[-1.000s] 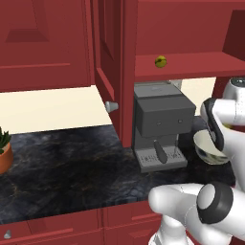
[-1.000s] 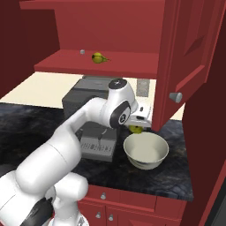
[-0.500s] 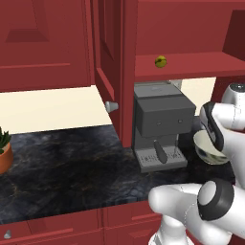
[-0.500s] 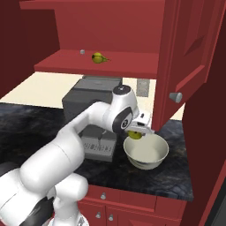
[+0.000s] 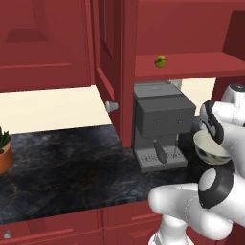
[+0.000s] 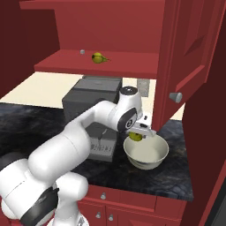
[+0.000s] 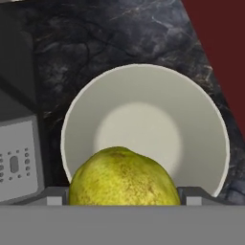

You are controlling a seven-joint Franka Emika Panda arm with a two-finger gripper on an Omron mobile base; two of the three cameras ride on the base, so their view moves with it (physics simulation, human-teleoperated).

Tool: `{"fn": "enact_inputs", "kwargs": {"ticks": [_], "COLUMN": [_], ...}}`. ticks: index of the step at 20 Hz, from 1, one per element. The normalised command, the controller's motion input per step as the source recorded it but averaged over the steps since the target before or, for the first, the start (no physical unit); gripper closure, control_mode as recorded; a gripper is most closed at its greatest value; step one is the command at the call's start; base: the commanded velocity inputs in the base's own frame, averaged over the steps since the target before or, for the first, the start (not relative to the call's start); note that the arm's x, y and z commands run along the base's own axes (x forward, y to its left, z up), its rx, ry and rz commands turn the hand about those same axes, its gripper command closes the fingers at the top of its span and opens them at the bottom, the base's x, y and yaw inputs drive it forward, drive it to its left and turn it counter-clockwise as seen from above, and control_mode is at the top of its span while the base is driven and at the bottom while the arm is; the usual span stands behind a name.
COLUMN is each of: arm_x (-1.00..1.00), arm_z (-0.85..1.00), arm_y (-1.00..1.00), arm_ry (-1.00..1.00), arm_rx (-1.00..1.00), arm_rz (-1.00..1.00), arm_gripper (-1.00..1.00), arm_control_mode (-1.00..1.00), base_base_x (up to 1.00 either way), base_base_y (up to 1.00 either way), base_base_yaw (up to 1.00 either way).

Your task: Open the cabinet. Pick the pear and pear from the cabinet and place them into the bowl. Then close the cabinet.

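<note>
Arm bent forward and down, gripper (image 6: 140,130) pointing down, jaws closed on the pear.

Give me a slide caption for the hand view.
Hand holding a speckled yellow-green pear directly above the white bowl on the dark marble counter.

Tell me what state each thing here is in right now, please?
Cabinet: doors open.
Pear in gripper: held over the bowl, jaws shut on it.
Pear on shelf: lying inside the cabinet.
Bowl: upright on the counter, nothing in it.
</note>
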Motion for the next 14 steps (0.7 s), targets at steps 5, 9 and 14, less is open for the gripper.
{"fn": "enact_inputs", "kwargs": {"ticks": [5,9,14], "arm_x": [0.13,0.19,0.19], "arm_z": [-0.24,-0.21,-0.22], "arm_y": [-0.13,-0.19,-0.18], "arm_ry": [0.0,0.0,0.0], "arm_rx": [0.0,0.0,0.0], "arm_rz": [0.0,0.0,0.0], "arm_gripper": [1.0,1.0,1.0], "arm_control_mode": [-1.0,-1.0,-1.0], "base_base_x": [0.0,0.0,0.0], "base_base_y": [0.0,0.0,0.0], "base_base_yaw": [0.0,0.0,0.0]}}
